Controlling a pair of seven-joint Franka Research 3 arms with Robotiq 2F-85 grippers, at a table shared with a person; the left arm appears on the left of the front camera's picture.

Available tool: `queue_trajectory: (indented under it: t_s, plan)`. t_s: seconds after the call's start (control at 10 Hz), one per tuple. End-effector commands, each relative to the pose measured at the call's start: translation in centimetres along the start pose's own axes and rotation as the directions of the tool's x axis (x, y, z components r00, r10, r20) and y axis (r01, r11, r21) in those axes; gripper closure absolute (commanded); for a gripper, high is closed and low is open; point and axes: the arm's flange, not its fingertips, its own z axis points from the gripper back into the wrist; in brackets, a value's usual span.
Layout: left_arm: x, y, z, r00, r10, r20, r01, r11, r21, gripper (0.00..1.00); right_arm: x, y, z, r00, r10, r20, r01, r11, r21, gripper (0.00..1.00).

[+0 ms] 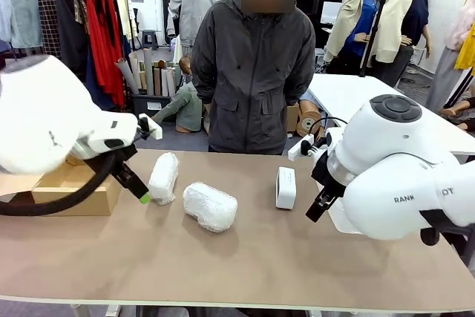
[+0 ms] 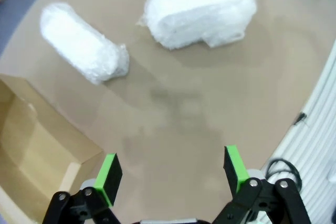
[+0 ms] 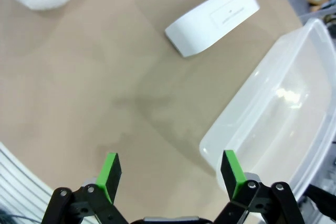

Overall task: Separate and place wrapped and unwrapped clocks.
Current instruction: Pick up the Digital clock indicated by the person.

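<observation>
Nothing is sorted yet. Both arms hang over the table [image 1: 297,265] with their claws spread wide and holding nothing: the left claw [image 2: 172,170] near the left edge, the right claw [image 3: 169,167] near the right.

The first wrapped clock [image 1: 163,177] lies close to the cardboard box [image 2: 31,150] at the left edge. The second wrapped clock [image 1: 210,206] lies just right of it, nearer the robot's side. The bare clock [image 1: 286,187] stands upright right of the middle, close to the clear plastic tub [image 3: 283,108] at the right edge.

The likely split is wrapped ones to the box, the bare one to the tub. The left claw should come down across the short width of the first wrapped clock, at its middle, and close firmly, since bubble wrap gives and may slip. The right claw should square up to the bare clock's flat faces so it does not tip it over.

The tan table top is matt and otherwise bare. A person [image 1: 252,72] in a dark jacket stands at the far edge, and a clothes rail [image 1: 82,5] hung with garments stands behind.
</observation>
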Motion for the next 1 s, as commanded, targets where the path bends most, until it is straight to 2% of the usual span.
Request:
queue_trajectory:
  t_s: [0.0,0.3,0.4,0.5,0.6,0.9]
  plan:
    - [-0.1,3.3,2.2,0.996,-0.079,-0.028,0.077,0.996,-0.055,0.0,0.0,2.3,0.5,0.997,-0.026,-0.068,0.021,0.997,-0.076,0.0]
    - [0.4,5.6,3.2,0.973,-0.225,0.043,0.229,0.961,-0.153,0.0,0.3,6.0,1.9,0.964,-0.098,-0.246,0.057,0.984,-0.169,0.0]
    - [0.7,6.0,2.9,0.973,-0.222,0.063,0.229,0.964,-0.137,0.0,0.3,7.3,2.0,0.957,-0.136,-0.255,0.094,0.981,-0.17,0.0]
    - [0.7,5.9,2.7,0.975,-0.221,0.035,0.223,0.972,-0.079,0.0,0.0,7.2,2.0,0.966,-0.17,-0.196,0.154,0.984,-0.094,0.0]
    - [0.4,5.1,3.8,0.978,-0.205,0.027,0.207,0.972,-0.112,0.0,-0.9,6.1,1.5,0.971,-0.083,-0.224,0.053,0.989,-0.138,0.0]
    - [0.4,5.1,3.8,0.978,-0.205,0.027,0.207,0.972,-0.112,0.0,-0.9,6.1,1.5,0.971,-0.083,-0.224,0.053,0.989,-0.138,0.0]
